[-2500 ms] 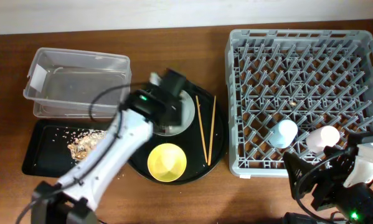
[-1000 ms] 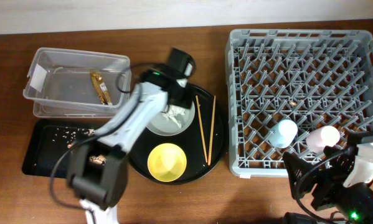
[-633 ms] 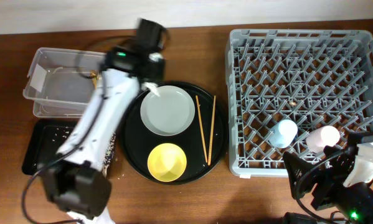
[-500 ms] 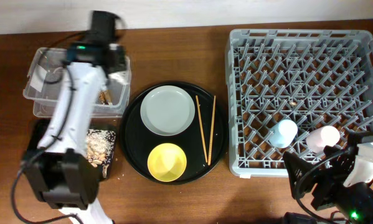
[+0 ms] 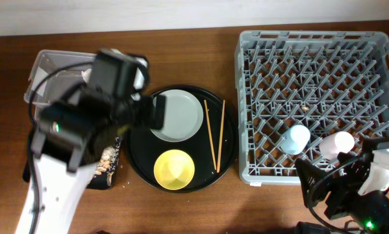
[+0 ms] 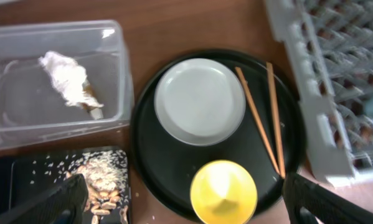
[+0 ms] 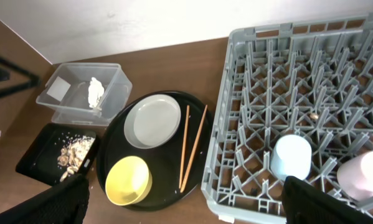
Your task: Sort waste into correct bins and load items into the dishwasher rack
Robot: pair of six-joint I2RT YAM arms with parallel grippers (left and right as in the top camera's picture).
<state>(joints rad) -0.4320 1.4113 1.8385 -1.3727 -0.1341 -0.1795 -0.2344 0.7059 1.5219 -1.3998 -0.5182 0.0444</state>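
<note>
The crumpled wrapper [image 6: 68, 78] lies inside the clear tub [image 6: 121, 74]. Food scraps [image 6: 96, 180] lie in the shallow black tray [image 6: 12, 180]. The grey-green plate [image 5: 178, 117], yellow bowl [image 5: 175, 169] and chopsticks [image 5: 213, 133] sit on the round black tray. The blue cup [image 5: 297, 138] and pink cup [image 5: 337, 144] stand in the rack [image 5: 317, 71]. My left gripper [image 6: 183, 190] is open and empty, high above the round tray and bins. My right gripper [image 7: 183, 199] is open and empty, near the rack's front corner.
The large round black tray [image 5: 228, 159] lies between the bins and the rack. My raised left arm [image 5: 84, 123] hides much of the tub and black tray from overhead. Bare brown table runs along the front edge.
My left arm swung from over the plate to the clear tub, the wrapper left the plate and now lies in the tub, and the arm has risen. The right arm has not moved.
</note>
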